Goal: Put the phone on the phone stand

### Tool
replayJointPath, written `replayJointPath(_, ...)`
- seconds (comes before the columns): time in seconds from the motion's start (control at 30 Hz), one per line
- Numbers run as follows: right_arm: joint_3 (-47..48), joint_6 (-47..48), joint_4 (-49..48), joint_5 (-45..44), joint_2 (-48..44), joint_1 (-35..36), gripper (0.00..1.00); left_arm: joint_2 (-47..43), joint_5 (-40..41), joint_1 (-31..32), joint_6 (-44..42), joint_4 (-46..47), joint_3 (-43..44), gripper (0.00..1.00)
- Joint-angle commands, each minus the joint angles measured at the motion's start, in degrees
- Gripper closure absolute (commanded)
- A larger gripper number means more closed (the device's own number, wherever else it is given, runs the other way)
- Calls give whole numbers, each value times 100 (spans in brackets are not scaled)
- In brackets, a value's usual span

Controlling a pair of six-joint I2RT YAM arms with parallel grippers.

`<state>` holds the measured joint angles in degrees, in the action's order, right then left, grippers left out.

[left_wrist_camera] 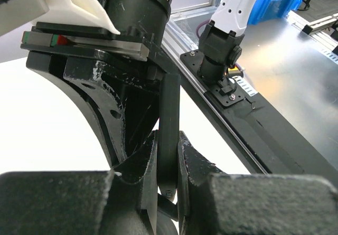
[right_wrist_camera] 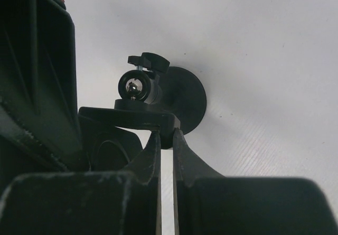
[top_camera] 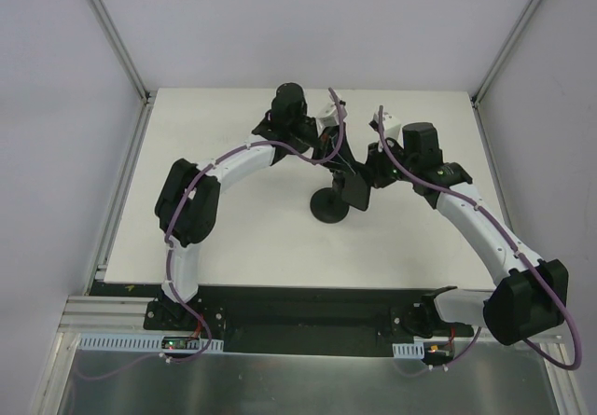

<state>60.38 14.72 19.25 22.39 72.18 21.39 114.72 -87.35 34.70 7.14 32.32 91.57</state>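
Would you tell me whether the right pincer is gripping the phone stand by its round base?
No, the right pincer pinches a flat black plate by the ball joint; the round base lies beyond it.

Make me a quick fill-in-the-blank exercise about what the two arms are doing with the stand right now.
1. The left gripper and the right gripper are both ____.
2. The right gripper clamps the flat top plate of the phone stand, whose base is ____ in shape.
3. The thin dark slab, probably the phone, is held by the ____ gripper.
4. The stand sits on a ____ table.

Missing words: shut; round; left; white.
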Motion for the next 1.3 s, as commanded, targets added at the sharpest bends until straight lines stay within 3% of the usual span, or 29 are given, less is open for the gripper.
replayJointPath(0.0,132,-180,150,775,-20,103,99,-2,43,-174,-90,574,230,100)
replayJointPath(0.1,97,-215,124,583,-64,103,99,-107,262,-305,-90,574,55,100)
replayJointPath(0.2,0,-276,45,-75,-169,111,100,-379,1033,-542,-229,425,-419,100)
replayJointPath(0.33,-289,-514,-412,-1059,-424,339,99,-1170,3430,-596,-1538,-1758,-921,100)
replayJointPath(0.37,-342,-558,-561,-1766,-485,488,100,-1258,4244,-587,-1514,-1799,-1017,100)
replayJointPath(0.53,-562,-997,-983,-4186,-530,1595,100,-1715,6200,-456,-1557,-2281,-1308,100)
replayJointPath(0.57,-580,-980,-1106,-4939,-538,1797,100,-1794,6587,-386,-1670,-2317,-1387,100)
replayJointPath(0.6,-571,-1006,-1107,-5268,-521,2121,100,-1917,7600,-315,-1672,-2317,-1466,100)
replayJointPath(0.67,-562,-1172,-1151,-5753,-521,2290,100,-2032,8109,-218,-1375,-2256,-1825,100)
replayJointPath(0.73,-650,-1628,-1230,-5921,-591,2484,100,-2304,8986,-139,-1110,-1170,-2691,100)
replayJointPath(0.8,-685,-2015,-1292,-6325,-644,2800,100,-2340,10055,98,-1048,-658,-2881,100)
replayJointPath(1.13,-1150,-3422,-1834,-7784,-925,4127,100,-1988,11880,793,-1048,108,-2978,100)
replayJointPath(1.17,-1308,-3458,-2350,-7855,-960,4328,100,-1980,11838,802,-961,126,-2952,100)
replayJointPath(1.27,-1099,-3598,-2382,-8189,-628,4750,100,-1865,11847,942,-977,100,-2812,100)
